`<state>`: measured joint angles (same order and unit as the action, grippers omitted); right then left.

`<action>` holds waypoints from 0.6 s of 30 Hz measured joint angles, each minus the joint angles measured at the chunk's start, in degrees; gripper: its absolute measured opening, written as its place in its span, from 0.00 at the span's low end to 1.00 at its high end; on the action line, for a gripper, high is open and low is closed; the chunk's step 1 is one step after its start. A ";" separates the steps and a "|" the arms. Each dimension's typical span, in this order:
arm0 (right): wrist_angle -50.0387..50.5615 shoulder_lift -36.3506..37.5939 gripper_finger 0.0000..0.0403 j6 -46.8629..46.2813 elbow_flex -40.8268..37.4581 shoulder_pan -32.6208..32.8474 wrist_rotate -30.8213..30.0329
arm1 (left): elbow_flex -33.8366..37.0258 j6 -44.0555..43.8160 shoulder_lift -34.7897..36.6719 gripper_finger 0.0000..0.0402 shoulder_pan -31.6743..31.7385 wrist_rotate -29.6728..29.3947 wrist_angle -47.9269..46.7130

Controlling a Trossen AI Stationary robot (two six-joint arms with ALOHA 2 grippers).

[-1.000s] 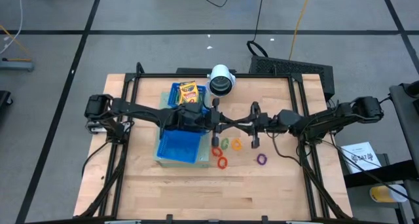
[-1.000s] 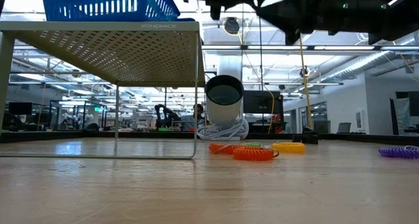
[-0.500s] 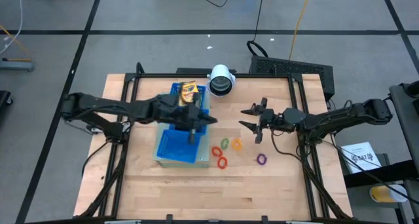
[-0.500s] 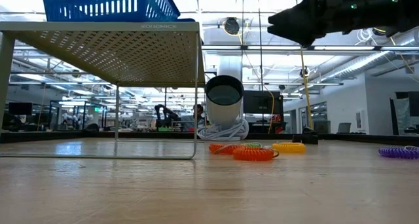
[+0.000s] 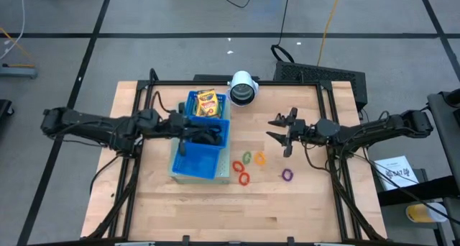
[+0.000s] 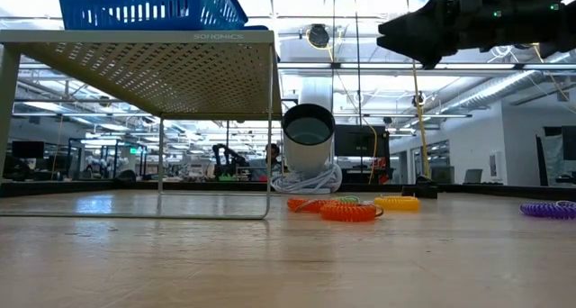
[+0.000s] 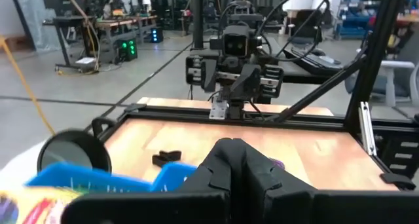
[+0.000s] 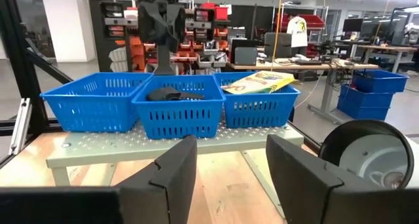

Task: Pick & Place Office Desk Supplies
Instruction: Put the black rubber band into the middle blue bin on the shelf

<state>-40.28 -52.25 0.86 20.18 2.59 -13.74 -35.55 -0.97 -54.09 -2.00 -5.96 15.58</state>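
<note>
Nearest the front edge of the counter [image 5: 180, 210], loose on the wood: two red rings [image 5: 241, 172], then a green ring [image 5: 246, 158] and an orange ring [image 5: 259, 159] side by side, and a purple ring [image 5: 287, 175] a little apart on the right arm's side. None of them picked up yet.

Just behind the rings, the right gripper [image 5: 275, 129], high above the counter, fingers spread apart and holding nothing. A second ago closed and meeting the left gripper in the middle; now still near that place, probably after a handover.

Level with it, the left gripper [image 5: 207, 136], closed tight, drawn back from that meeting place to above the middle compartment of the blue tray [image 8: 91, 109] on its raised shelf. Nothing visible between its fingers. A black clip [image 8: 171, 94] lying in that same compartment, so very likely one more supply delivered.

Farther, in the end compartment, the crayon box [image 5: 206, 102]. Beyond the tray, the white cylinder [image 5: 243, 88].

Probably next: the rings.
</note>
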 joint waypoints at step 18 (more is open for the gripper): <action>0.01 -0.04 0.42 -0.17 0.00 0.00 0.02 | 5.09 -2.21 1.58 0.13 0.00 -0.15 3.93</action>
<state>-40.27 -52.29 0.69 20.18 2.59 -13.72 -30.46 -3.18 -52.51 -2.00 -6.11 19.51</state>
